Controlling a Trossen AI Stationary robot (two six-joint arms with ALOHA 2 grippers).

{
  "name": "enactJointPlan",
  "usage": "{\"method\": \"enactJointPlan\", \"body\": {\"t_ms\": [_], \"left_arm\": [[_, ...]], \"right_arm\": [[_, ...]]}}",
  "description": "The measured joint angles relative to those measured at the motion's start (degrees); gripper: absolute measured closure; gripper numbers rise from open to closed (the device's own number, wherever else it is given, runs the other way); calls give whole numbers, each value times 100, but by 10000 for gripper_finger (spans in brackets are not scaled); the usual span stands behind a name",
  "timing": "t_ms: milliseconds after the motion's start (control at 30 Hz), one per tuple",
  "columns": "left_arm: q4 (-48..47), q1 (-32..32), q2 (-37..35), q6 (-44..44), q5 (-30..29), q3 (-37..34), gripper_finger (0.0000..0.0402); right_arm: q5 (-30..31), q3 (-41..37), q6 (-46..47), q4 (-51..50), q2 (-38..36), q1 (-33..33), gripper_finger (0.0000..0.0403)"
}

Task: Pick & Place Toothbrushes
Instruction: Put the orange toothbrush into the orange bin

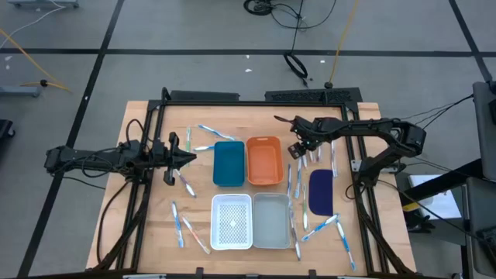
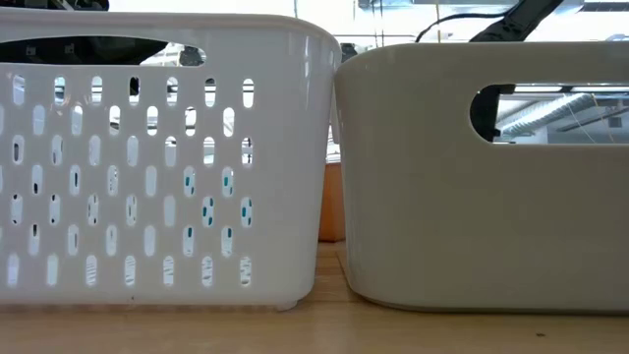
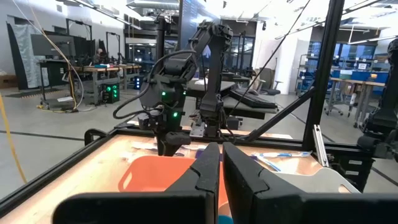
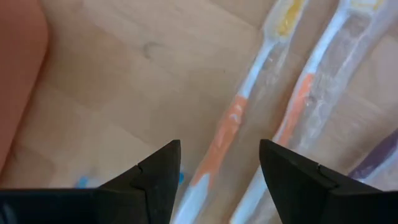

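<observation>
The right gripper (image 1: 297, 149) hangs with jaws wide just right of the orange tray (image 1: 264, 161), straddling an orange-handled toothbrush (image 4: 219, 144) on the wooden table (image 1: 139, 232). The left gripper (image 1: 191, 157), pinched closed and empty, hovers left of the blue tray (image 1: 229, 163); other toothbrushes (image 1: 190, 231) lie scattered around the trays.

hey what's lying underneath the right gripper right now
The open right gripper hovers over bare wood with an orange-and-white wrapped toothbrush between its fingers. The brush's lower end is hidden behind them.
</observation>
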Motion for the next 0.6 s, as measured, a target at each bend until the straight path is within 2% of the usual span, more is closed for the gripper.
{"method": "enactJointPlan", "body": {"t_ms": [333,600], "left_arm": [[12,0,0,2,0,0,382],[83,0,0,4,2,0,382]], "right_arm": [[31,-37,-11,334,-2,-31,193],[309,-37,-22,386,75,-111,193]]}}
